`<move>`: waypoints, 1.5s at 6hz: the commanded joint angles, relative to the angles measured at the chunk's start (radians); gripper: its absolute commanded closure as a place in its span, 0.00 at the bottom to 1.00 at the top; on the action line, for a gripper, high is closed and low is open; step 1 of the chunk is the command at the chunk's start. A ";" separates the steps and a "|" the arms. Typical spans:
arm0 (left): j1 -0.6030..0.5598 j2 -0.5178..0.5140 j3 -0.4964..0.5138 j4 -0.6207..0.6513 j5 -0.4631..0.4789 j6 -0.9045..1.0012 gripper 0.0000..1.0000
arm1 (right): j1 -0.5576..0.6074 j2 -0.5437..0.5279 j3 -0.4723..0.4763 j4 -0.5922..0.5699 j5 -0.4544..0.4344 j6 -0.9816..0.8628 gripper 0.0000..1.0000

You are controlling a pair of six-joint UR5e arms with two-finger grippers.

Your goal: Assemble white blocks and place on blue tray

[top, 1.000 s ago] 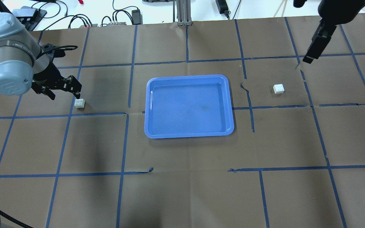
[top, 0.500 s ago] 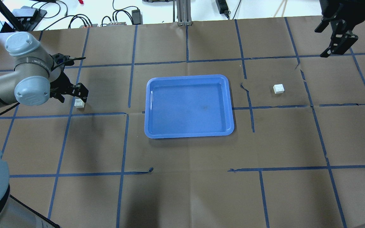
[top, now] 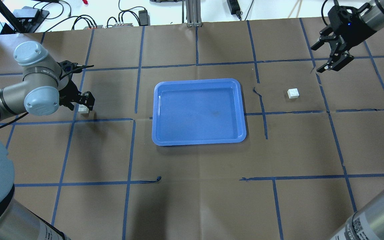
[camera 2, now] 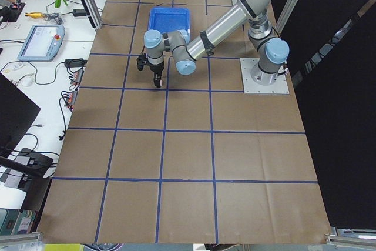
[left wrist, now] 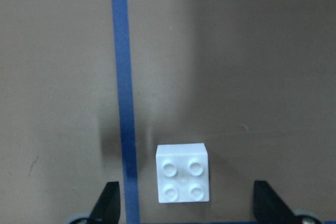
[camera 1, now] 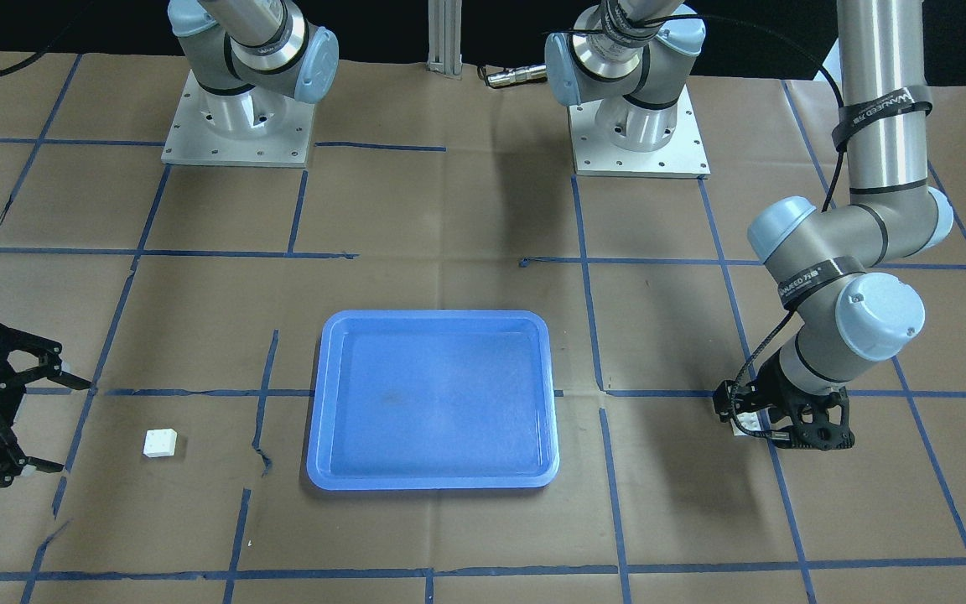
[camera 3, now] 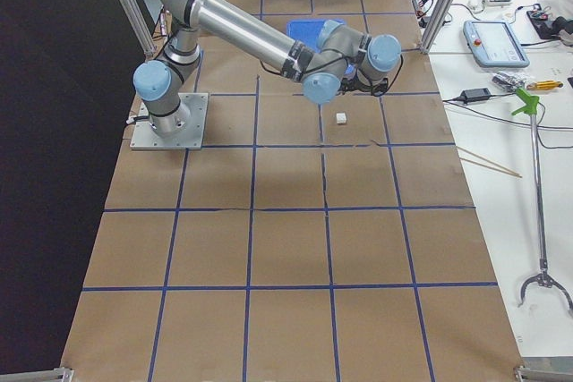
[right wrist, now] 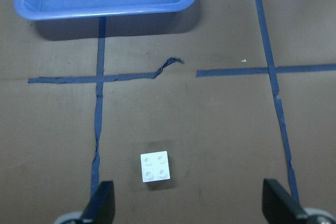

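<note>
nothing is joined yet: the blue tray (top: 195, 113) holds no block, with the left white block (left wrist: 182, 172) and the right white block (top: 293, 93) lying on the paper well off to either side of it. the left gripper (top: 86, 101) is low over the left white block, fingers spread either side of it without touching. the right gripper (top: 319, 58) hangs wide open, apart from the right white block, so i judge both pickups, the joining and the placing are all left to do.

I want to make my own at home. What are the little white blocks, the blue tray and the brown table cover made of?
The small square white studded bricks look like hard moulded plastic: crisp edges, round studs, smooth matte faces. The large shallow blue tray seems plastic too, glossy with rounded moulded corners. The brown table cover is probably paper: it shows creases and tears.
</note>
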 commanded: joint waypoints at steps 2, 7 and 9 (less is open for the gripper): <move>0.000 -0.007 0.006 -0.001 0.000 0.000 0.66 | -0.025 0.123 0.019 -0.003 0.058 -0.167 0.00; -0.213 0.088 0.015 -0.031 -0.002 0.193 0.92 | -0.025 0.131 0.183 -0.187 0.057 -0.194 0.00; -0.398 0.108 0.018 -0.028 -0.026 0.452 0.92 | -0.025 0.130 0.175 -0.186 0.066 -0.200 0.26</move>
